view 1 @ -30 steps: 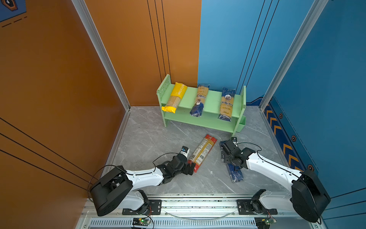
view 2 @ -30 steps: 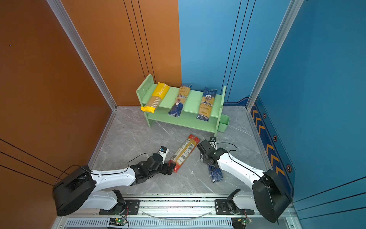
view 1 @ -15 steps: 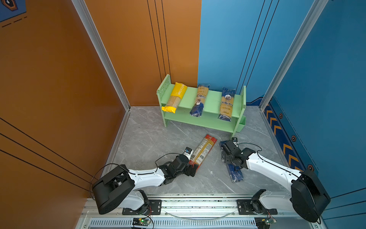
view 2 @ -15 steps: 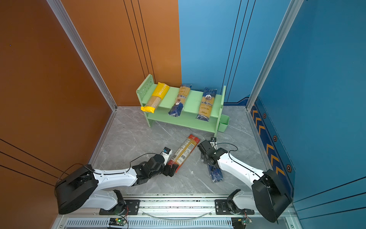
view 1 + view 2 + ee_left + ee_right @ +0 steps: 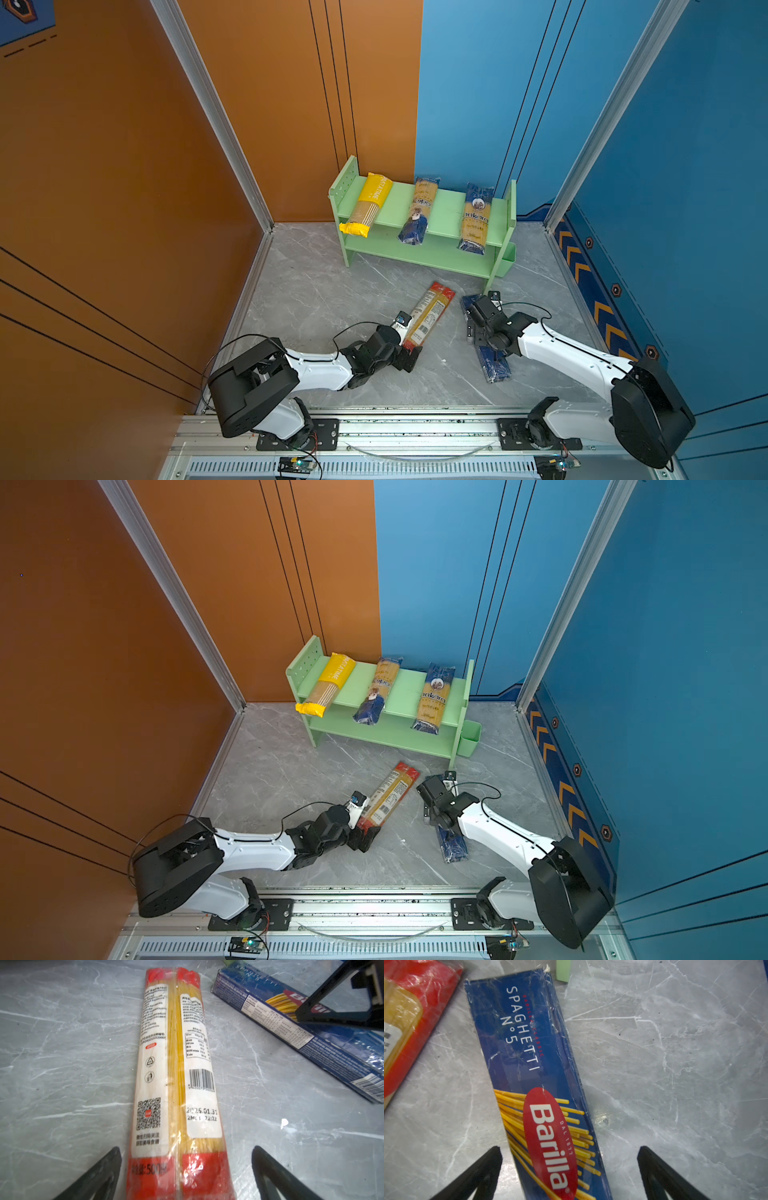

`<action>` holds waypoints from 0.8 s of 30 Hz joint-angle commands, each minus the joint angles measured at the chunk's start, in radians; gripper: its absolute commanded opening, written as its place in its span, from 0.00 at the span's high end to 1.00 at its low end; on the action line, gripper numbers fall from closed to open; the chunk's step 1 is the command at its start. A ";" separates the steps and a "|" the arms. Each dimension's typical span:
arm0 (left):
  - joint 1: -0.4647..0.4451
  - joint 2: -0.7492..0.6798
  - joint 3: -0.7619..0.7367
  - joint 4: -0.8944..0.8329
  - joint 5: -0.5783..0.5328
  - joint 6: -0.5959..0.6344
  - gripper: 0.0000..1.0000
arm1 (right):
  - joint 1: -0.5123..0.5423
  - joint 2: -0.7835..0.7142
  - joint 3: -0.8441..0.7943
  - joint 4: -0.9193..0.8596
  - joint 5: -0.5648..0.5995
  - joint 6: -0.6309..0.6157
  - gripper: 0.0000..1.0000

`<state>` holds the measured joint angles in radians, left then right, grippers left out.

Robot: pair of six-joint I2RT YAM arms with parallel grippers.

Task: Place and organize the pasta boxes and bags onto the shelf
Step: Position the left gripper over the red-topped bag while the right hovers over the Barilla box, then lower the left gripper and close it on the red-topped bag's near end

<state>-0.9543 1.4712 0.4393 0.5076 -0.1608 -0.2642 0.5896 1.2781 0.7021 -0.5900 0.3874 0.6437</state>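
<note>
On the grey marbled table, in front of the light green two-tier shelf, the left hand is edging in on the near end of the clear red-ended spaghetti pack with the white label. Compared with a second ago it is sitting slightly closer, its fingers spread wide and straddling that red end without pinching it. I judge that it is lining up the next pick. The pack itself is lying where it was, slanted and well short of the shelf. The right hand is hovering unchanged, fingers likewise spread, over the dark blue Barilla spaghetti box lying nearby. The yellow spaghetti bag, the middle blue-and-yellow ankara bag and the outer blue-and-yellow ankara bag are already resting across the top tier, overhanging its front edge.
</note>
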 commanded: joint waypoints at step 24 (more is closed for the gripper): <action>-0.079 0.251 -0.087 0.449 -0.174 0.056 0.02 | -0.024 -0.046 -0.026 0.006 -0.014 -0.006 0.00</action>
<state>-1.0206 1.6936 0.3664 0.8902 -0.3141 -0.2237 0.5728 1.2598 0.6880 -0.5896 0.3763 0.6437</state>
